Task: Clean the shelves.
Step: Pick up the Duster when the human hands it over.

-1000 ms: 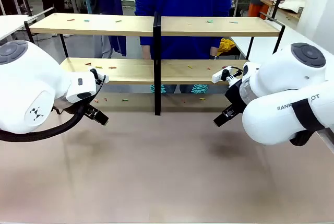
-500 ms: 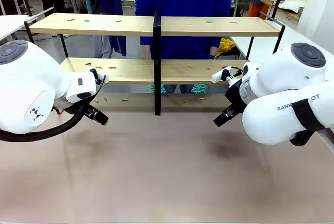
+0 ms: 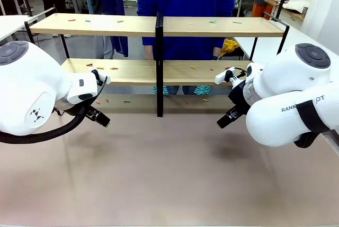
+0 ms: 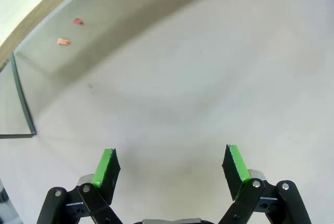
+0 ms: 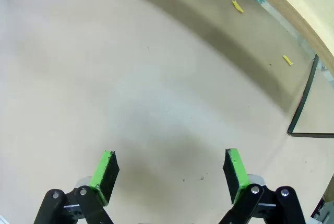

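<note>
In the front view we read one line of dark capitals printed on the white shell of the right arm (image 3: 288, 97). The lettering (image 3: 293, 109) shows "RANK" plainly. Then a black strap (image 3: 310, 117) crosses the shell and covers the middle of the line, and past it we read "OT". Nothing stands before the R. On the white shell of the left arm (image 3: 26, 87) stands a small black emblem (image 3: 36, 114), a cluster of angular marks with no letters we can make out. The two wrist views give us nothing to read.
</note>
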Controlling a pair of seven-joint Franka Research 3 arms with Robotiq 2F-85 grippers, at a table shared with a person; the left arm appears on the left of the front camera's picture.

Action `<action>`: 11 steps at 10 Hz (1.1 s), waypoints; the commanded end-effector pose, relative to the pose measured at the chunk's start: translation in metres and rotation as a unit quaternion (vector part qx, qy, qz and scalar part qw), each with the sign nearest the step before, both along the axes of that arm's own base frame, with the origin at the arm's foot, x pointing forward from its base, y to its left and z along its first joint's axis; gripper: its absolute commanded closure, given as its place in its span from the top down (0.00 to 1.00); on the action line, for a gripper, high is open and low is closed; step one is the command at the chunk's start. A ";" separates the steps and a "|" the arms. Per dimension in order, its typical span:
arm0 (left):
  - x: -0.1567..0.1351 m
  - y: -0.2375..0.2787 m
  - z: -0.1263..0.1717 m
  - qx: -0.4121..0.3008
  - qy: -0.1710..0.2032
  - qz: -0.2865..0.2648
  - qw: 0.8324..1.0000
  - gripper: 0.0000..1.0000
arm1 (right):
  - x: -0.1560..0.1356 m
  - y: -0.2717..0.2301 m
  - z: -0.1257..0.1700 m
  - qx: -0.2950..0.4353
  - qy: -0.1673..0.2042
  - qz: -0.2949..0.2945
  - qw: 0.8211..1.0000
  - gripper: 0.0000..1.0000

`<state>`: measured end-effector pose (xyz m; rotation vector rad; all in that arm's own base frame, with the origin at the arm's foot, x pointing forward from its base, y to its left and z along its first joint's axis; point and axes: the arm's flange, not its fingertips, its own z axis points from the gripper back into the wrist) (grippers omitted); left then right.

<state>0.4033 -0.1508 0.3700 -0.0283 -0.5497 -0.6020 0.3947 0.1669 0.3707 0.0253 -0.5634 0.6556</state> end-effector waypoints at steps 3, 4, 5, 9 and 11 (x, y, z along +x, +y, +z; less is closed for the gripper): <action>0.000 0.000 0.000 0.000 0.000 0.000 1.000 1.00 | 0.000 0.000 0.000 0.000 0.000 0.000 1.000 1.00; 0.000 0.000 0.000 0.000 0.000 0.000 1.000 1.00 | 0.000 0.000 0.000 0.000 0.000 0.000 1.000 1.00; 0.000 0.000 0.000 0.000 0.000 0.000 1.000 1.00 | 0.000 0.000 0.000 0.000 0.000 0.000 1.000 1.00; 0.000 0.000 0.000 0.000 0.000 0.000 1.000 1.00 | 0.000 0.000 0.000 0.000 0.000 0.000 1.000 1.00; -0.003 0.010 0.021 -0.067 0.100 -0.008 0.993 1.00 | -0.010 -0.002 0.016 0.022 0.044 0.005 0.999 1.00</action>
